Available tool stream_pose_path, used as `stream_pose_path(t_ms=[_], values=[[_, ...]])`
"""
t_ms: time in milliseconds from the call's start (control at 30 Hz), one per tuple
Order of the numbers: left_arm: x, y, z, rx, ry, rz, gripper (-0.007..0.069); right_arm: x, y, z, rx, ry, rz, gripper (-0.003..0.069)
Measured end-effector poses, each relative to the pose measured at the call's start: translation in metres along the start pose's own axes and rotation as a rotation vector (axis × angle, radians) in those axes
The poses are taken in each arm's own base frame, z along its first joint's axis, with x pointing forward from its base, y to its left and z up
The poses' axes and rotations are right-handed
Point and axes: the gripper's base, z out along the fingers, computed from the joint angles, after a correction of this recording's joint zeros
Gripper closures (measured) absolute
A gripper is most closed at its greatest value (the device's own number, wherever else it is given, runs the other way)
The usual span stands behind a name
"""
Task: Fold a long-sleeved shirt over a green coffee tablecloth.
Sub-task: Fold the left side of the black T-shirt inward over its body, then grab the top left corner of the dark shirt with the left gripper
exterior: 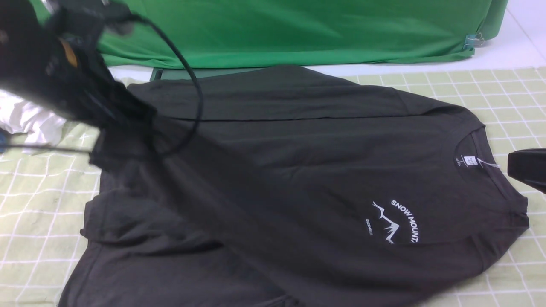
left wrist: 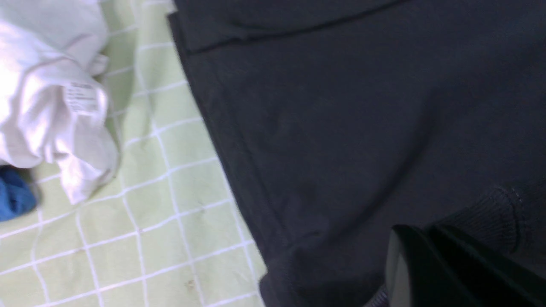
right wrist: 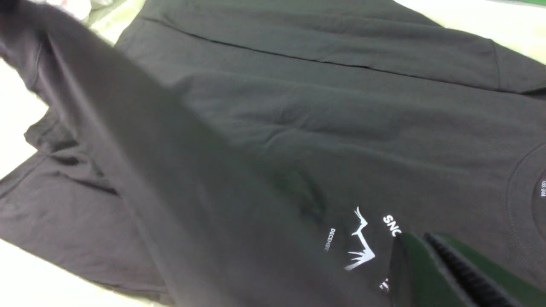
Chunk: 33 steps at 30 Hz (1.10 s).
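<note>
One long-sleeved shirt [exterior: 298, 170] on green coffee tablecloth [exterior: 490, 94]; left gripper [left wrist: 422, 243] pinches cuff [left wrist: 499, 213], left wrist view only; right gripper [right wrist: 420, 245], jaws shut.

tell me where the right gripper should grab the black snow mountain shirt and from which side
Probably the shoulder edge beside the collar of the long-sleeved shirt, coming in low from the robot's right. The shirt lies flat with its neck toward that side, the right gripper sits just past it, and the left gripper seems to hold the cuff at the other end.
</note>
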Motion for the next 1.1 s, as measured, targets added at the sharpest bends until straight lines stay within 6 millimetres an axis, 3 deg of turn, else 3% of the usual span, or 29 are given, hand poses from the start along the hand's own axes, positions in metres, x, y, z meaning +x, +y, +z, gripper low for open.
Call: stream_pose_path(t_ms=[67,233,267,367,400,567,767,900,933,1000,1067,1100], values=[[-0.002,0.004,0.004,-0.009,0.007,-0.008,0.0608,0.000,0.000,0.000,0.000,0.000,0.000,0.0626],[-0.002,0.016,0.038,-0.034,0.076,-0.027,0.0608,0.000,0.000,0.000,0.000,-0.001,0.000,0.0621],[-0.002,0.016,0.052,-0.039,0.097,-0.020,0.0608,0.000,0.000,0.000,0.000,-0.002,0.000,0.0620],[-0.001,0.017,0.067,-0.044,0.115,-0.010,0.0608,0.000,0.000,0.000,0.001,-0.004,0.000,0.0619],[-0.001,0.016,0.083,-0.043,0.133,0.001,0.0606,0.000,0.000,0.000,0.001,-0.004,0.000,0.0619],[0.000,0.014,0.103,-0.040,0.141,0.020,0.0601,0.000,0.000,0.000,-0.002,0.010,0.000,0.0610],[-0.001,0.015,0.110,-0.059,0.131,0.033,0.0545,-0.005,0.003,0.002,-0.027,0.118,-0.004,0.0581],[-0.003,0.018,0.110,-0.094,0.114,0.048,0.0397,-0.024,0.003,0.011,-0.033,0.232,-0.027,0.0481],[-0.003,0.018,0.110,-0.094,0.114,0.046,0.0389,-0.025,0.003,0.012,-0.034,0.238,-0.027,0.0476],[-0.002,0.018,0.110,-0.100,0.121,0.040,0.0300,-0.034,0.000,0.024,-0.035,0.315,-0.035,0.0421],[-0.001,0.018,0.110,-0.096,0.135,0.023,0.0281,-0.035,-0.001,0.030,-0.039,0.345,-0.042,0.0406],[0.004,0.016,0.109,-0.081,0.191,-0.022,0.0276,-0.034,-0.003,0.047,-0.042,0.407,-0.068,0.0391]])
